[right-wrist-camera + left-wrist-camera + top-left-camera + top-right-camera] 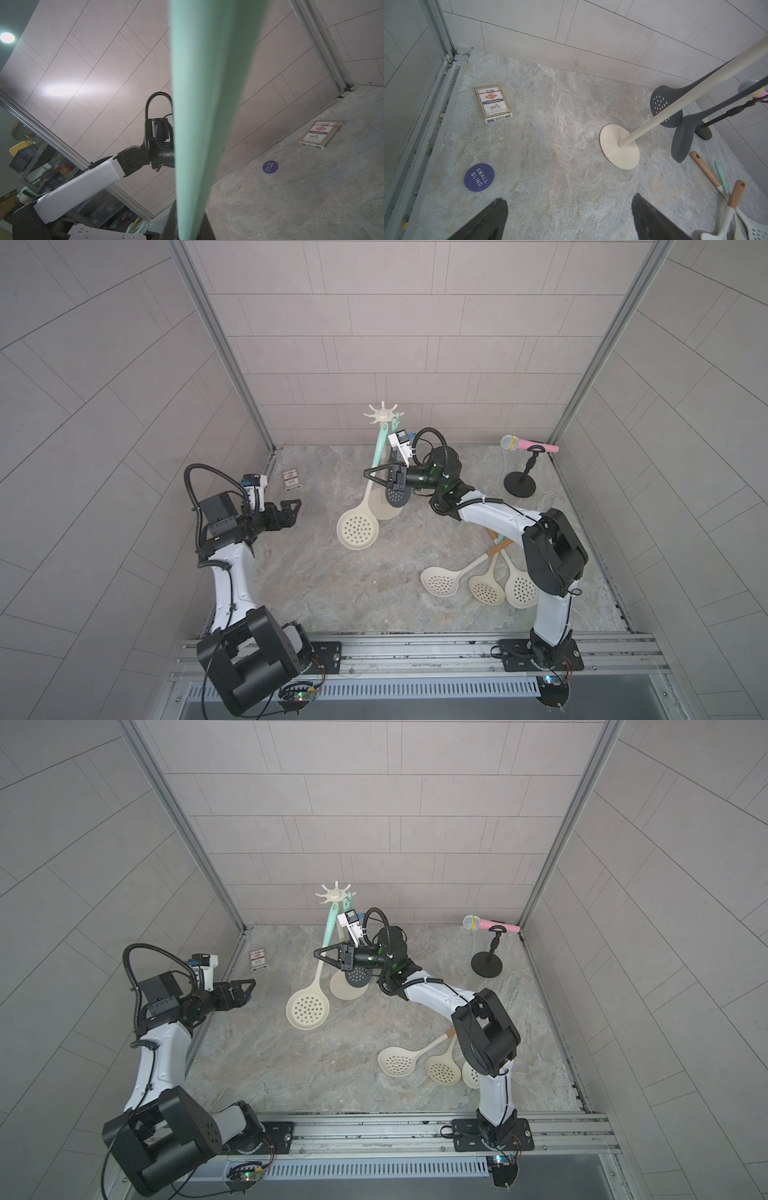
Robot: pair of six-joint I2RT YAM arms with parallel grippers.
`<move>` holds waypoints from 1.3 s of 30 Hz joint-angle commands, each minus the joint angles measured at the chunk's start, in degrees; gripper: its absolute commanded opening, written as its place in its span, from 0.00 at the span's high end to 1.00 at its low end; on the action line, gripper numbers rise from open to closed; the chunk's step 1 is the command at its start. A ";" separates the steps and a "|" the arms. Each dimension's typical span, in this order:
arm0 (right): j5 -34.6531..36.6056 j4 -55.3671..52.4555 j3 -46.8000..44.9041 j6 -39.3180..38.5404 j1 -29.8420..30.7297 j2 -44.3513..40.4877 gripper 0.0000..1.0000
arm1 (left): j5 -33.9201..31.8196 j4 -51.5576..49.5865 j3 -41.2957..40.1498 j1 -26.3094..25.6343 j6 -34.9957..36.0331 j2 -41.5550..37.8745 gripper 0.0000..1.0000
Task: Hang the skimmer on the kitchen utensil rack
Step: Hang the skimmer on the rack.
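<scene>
Right wrist view gives me little but the skimmer's mint handle running up across the picture, my right jaws pressed together on it at the bottom edge. No hook shows there, so I cannot steer by it. Both top views do the steering: the skimmer hangs slanted in my pinch, cream bowl low toward 7 o'clock from the crown of the kitchen utensil rack, which stands at 12 o'clock on the tabletop. The handle end lies against the crown's 6 o'clock side, but whether its loop is over a hook I cannot tell. To do this well, I judge, I should hold the pinch firm, lift the end just above a free hook, let it settle, and part the jaws only once the hook carries the weight. The pole is thin and the base small, so a sideways shove could tip it. Left wrist view shows what the others do not: the rack's round base flat on the tabletop and two dark skimmers hanging beside the pole, to be kept clear of. My left jaws are spread wide and empty at 9 o'clock, well apart from the rack. At 4 o'clock lie spare skimmers.
</scene>
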 commanded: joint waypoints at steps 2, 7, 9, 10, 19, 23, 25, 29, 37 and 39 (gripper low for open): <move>2.86 1.23 0.22 2.99 -0.17 2.64 0.98 | 1.90 0.60 -0.72 0.61 1.35 -0.58 0.00; 7.76 0.60 -2.84 3.23 -0.09 2.35 0.84 | 3.43 1.66 -1.37 0.83 0.56 -1.09 0.00; 10.01 0.02 -3.89 3.25 -0.04 1.58 0.77 | 3.64 1.67 -1.38 0.89 0.55 -0.89 0.00; 10.78 -0.04 -4.59 3.21 -0.01 1.16 0.73 | 3.70 1.67 -1.32 0.86 0.49 -0.81 0.00; 15.00 -4.09 -7.19 2.25 -0.01 -2.48 0.50 | 4.78 1.41 -1.64 1.06 1.20 -0.32 0.00; 17.56 -7.06 -10.97 0.42 -0.18 -6.05 0.39 | 4.97 1.32 -1.61 1.15 1.30 0.06 0.00; 18.77 -9.27 -12.49 -0.95 -0.18 -7.91 0.29 | 5.15 1.30 -1.54 1.14 1.34 0.20 0.00; 20.56 -12.92 -16.40 -3.43 -0.61 -12.40 0.24 | 5.63 0.94 -1.20 1.15 1.38 0.72 0.00; 27.90 -31.03 -23.68 -13.30 -1.47 -24.33 0.19 | 8.30 0.01 0.91 1.07 0.63 2.92 0.00; 29.48 -35.62 -25.16 -16.30 -1.47 -28.12 0.16 | 13.73 -0.52 2.46 1.02 1.08 3.63 0.00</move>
